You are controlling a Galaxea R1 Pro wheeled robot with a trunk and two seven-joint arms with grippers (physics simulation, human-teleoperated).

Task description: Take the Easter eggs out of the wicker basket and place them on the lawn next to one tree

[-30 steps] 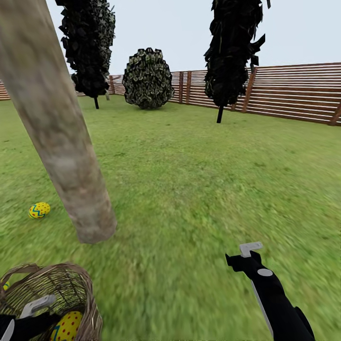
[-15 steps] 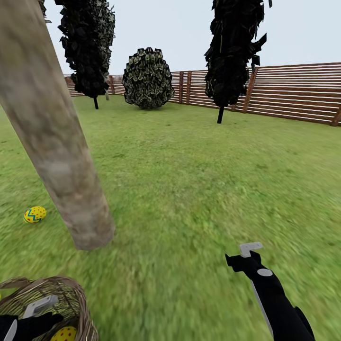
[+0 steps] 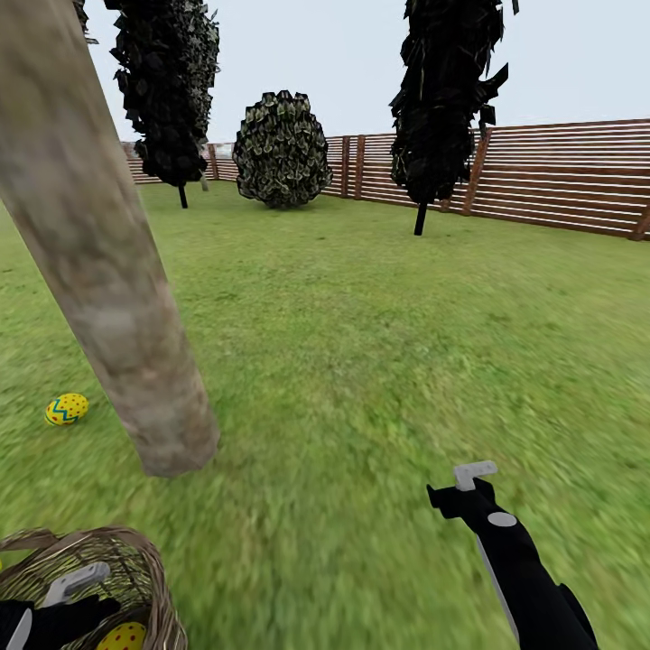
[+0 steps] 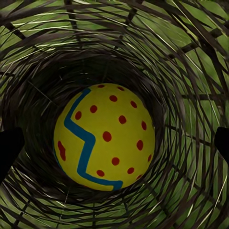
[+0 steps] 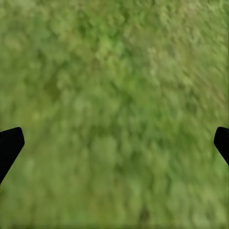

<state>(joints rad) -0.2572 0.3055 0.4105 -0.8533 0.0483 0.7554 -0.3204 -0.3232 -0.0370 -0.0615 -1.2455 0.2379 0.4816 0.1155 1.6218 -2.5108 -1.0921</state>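
Grass [image 3: 379, 343] runs back to a slatted fence [image 3: 560, 176], two black-leaved trees [image 3: 442, 99] and a round bush [image 3: 283, 149]. Near the left, a thick grey-tan trunk [image 3: 108, 271] leans across the head view, with one egg [image 3: 66, 408] lying on the lawn just beside its base. Below it stands the basket [image 3: 149, 578]; the left gripper [image 4: 114, 143] reaches into it, jaws spread wide, above a second egg [image 4: 105, 136] on the bottom. The right gripper [image 5: 114, 143] hangs released over bare grass.
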